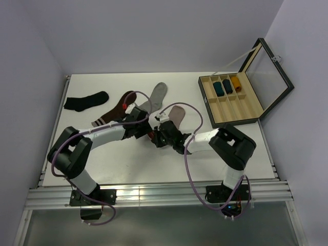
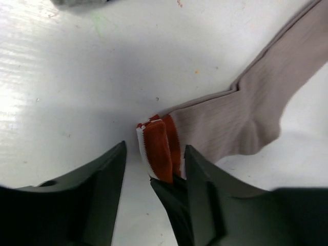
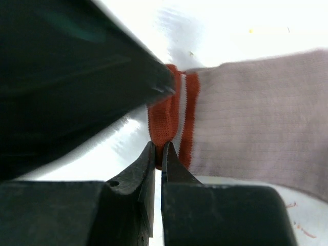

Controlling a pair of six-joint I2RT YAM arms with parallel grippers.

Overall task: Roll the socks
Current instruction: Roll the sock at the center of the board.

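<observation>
The dusty pink sock [image 1: 177,115] lies flat at mid-table, its red-and-white cuff [image 2: 160,148] folded over. My right gripper [image 3: 159,146] is shut on the red edge of that cuff [image 3: 165,120]; it also shows in the top view [image 1: 157,136]. My left gripper [image 2: 155,149] is open, one finger on each side of the cuff and of the right gripper's tips; it also shows in the top view [image 1: 147,128]. The light grey sock [image 1: 157,95] lies flat just behind them, and its edge shows in the left wrist view [image 2: 77,4].
A dark brown sock with a pale striped cuff [image 1: 114,111] and a plain black sock [image 1: 85,101] lie at the back left. An open wooden box [image 1: 233,110] with a glass lid holds three rolled socks at the back right.
</observation>
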